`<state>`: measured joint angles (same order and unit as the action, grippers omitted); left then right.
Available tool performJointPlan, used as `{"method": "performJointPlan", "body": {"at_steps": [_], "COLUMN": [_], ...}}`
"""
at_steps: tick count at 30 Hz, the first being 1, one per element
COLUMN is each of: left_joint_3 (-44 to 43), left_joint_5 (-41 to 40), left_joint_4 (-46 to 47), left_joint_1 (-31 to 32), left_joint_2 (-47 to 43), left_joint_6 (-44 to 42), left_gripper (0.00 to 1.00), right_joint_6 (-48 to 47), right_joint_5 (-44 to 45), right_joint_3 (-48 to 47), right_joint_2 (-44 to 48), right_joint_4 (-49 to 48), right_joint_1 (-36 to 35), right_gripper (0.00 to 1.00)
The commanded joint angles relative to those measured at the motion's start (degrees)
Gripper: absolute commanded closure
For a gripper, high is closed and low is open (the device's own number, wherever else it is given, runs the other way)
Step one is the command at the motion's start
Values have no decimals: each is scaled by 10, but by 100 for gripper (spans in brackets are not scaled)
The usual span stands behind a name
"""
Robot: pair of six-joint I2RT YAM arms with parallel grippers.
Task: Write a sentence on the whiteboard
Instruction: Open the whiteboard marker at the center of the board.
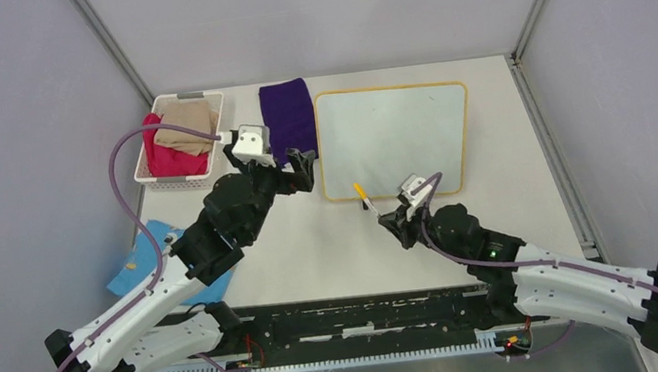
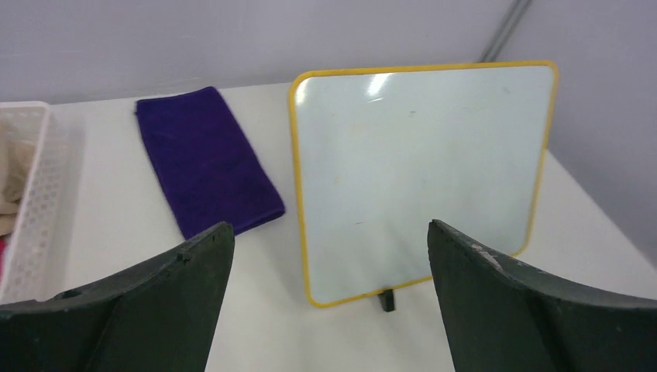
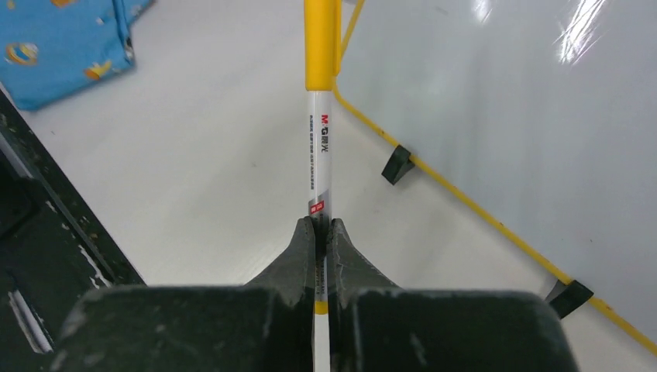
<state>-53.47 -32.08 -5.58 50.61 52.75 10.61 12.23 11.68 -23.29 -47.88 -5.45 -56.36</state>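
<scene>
just beyond the right pincer (image 3: 321, 231), clamped on a marker (image 3: 319, 147), sits the whiteboard (image 1: 394, 136).

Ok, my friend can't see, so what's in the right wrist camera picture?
The right gripper is shut on a white marker with a yellow far end, pointing away over the white table. To its right is the yellow-framed whiteboard with two black feet, blank where visible; blue patterned fabric lies top left.

The cloth (image 1: 288, 116) lies between the basket (image 1: 173, 181) and the whiteboard (image 1: 394, 136).
</scene>
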Motion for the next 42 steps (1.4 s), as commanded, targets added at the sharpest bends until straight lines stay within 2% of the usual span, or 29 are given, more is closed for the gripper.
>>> {"method": "performJointPlan", "body": {"at_steps": [1,7,10,14,21,26,32,42], "left_joint_3": [18,-31,-33,-18,-26,-31,-37,-37], "left_joint_5": [149,310,421,463,584,606,612,621], "left_joint_4": [119,114,125,152,231,248,258,255], "left_joint_1": [3,3,2,2,2,2,3,3], "left_joint_2": [-34,-25,-17,-9,41,68,86,90], "left_joint_6": [53,124,157,213,276,289,300,286], "left_gripper": [0,0,0,0,0,2,9,34], "right_joint_6": [19,11,7,3,7,17,14,16], "right_joint_5": [2,-18,-43,-80,-132,-156,-177,-182], "right_joint_3": [58,85,82,69,45,40,25,19], "right_joint_2": [100,193,219,232,236,245,243,233], "right_joint_4": [-101,-148,-174,-199,-226,-246,-242,-236], "right_joint_1": [-1,-1,-1,-1,-1,-1,-2,-1], "right_gripper": [100,100,100,100,100,100,100,100]}}
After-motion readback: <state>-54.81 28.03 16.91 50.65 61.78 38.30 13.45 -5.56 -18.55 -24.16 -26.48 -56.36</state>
